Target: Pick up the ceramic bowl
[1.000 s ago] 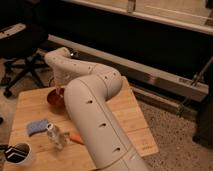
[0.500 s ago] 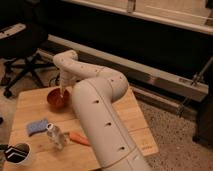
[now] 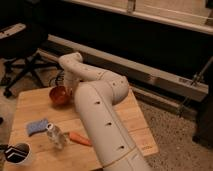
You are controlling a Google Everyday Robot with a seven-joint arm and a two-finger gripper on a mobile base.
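The ceramic bowl [image 3: 58, 95] is small, round and glossy red-orange. It sits at the far left part of the wooden table [image 3: 35, 107]. My white arm reaches from the bottom of the view up over the table and bends down at the bowl. My gripper [image 3: 68, 93] is at the bowl's right rim, mostly hidden behind the wrist.
A blue sponge [image 3: 37, 126], a clear bottle [image 3: 55, 135] and a carrot [image 3: 80, 139] lie at the table's front left. A dark mug with a white rim [image 3: 18, 153] stands at the front left corner. An office chair [image 3: 20, 47] stands beyond the table's left end.
My arm's wrist and elbow have shifted a little to the right while the gripper stays at the bowl. The bowl sits in about the same place.
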